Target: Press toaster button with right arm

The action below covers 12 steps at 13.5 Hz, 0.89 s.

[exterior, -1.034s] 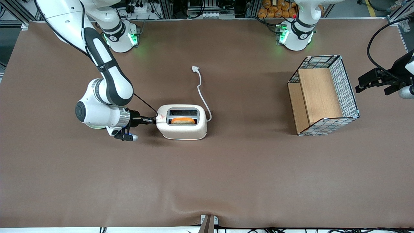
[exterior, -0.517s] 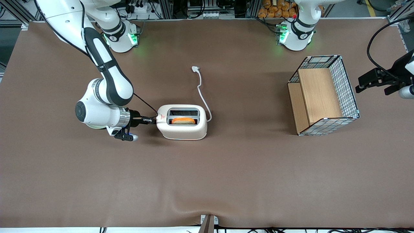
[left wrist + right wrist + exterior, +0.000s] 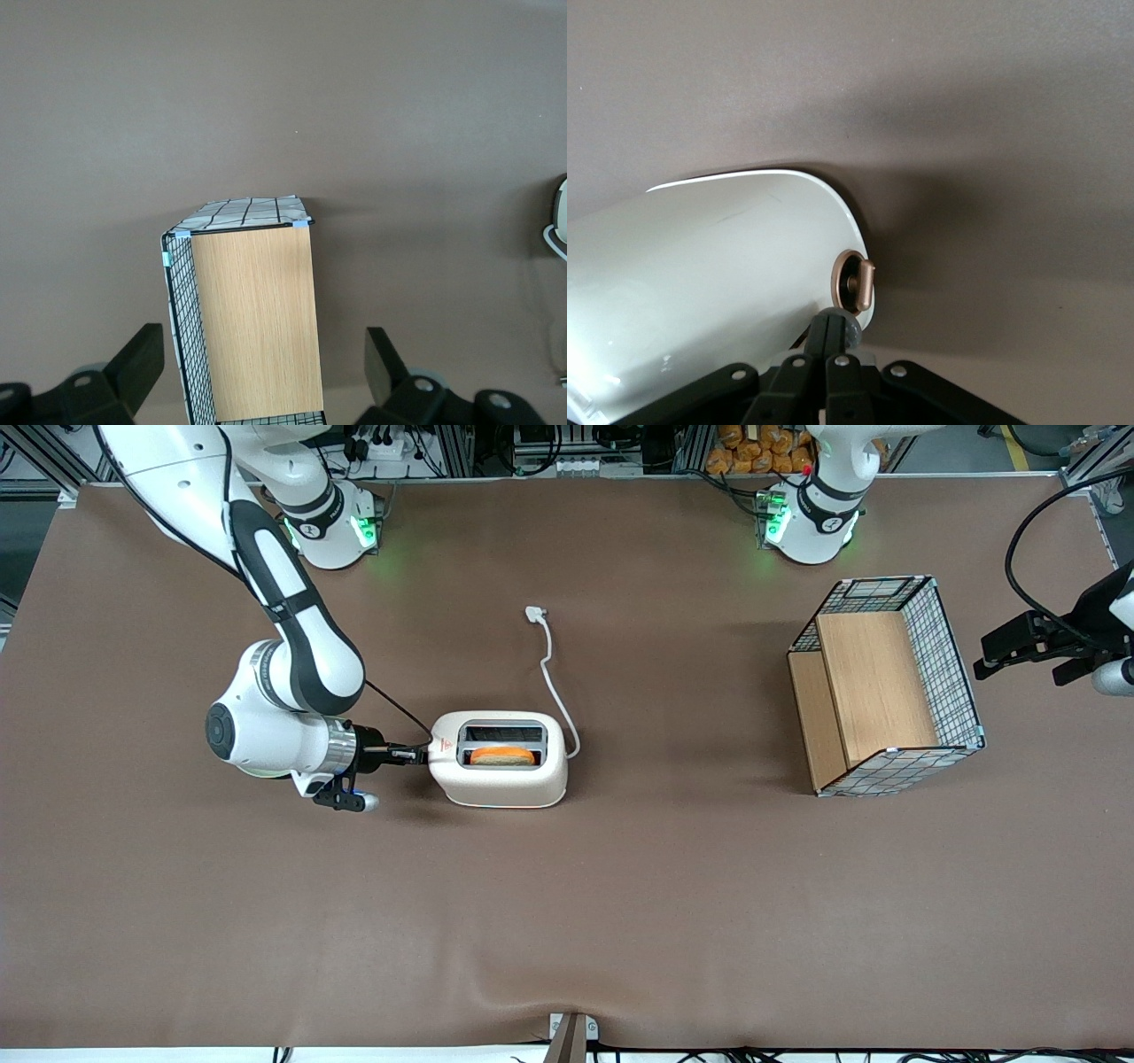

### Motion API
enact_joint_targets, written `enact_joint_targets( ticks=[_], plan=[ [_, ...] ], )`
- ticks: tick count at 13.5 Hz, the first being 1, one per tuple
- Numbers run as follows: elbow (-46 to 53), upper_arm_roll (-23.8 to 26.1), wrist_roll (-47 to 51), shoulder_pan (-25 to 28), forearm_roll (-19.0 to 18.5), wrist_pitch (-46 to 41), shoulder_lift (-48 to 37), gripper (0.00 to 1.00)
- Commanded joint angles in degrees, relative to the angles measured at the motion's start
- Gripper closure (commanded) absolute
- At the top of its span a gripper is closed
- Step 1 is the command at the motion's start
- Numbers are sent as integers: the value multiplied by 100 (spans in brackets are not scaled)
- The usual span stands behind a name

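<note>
Holding unchanged | pincer [image 3: 415, 755] clenched, tips against toaster [image 3: 500, 771] end face

cream toaster [image 3: 499, 759], pincer [image 3: 420, 755] apparently touching

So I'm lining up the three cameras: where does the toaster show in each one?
Front view: the toaster stands mid-table, toast in one slot, with the gripper at its short end toward the working arm's end of the table.
Right wrist view: its white end face fills much of the picture, closed gripper fingers against it beside a copper knob.
Left wrist view: only an edge sliver.
Shared landmark: the brown table.
</note>
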Motion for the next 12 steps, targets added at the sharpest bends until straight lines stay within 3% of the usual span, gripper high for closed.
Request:
enact_joint_targets(
  ticks=[1,12],
  plan=[
    [63,-25,-161,178,177,-83,248,100],
    [406,-60,-38,11,106,-724,213,100]
  ],
)
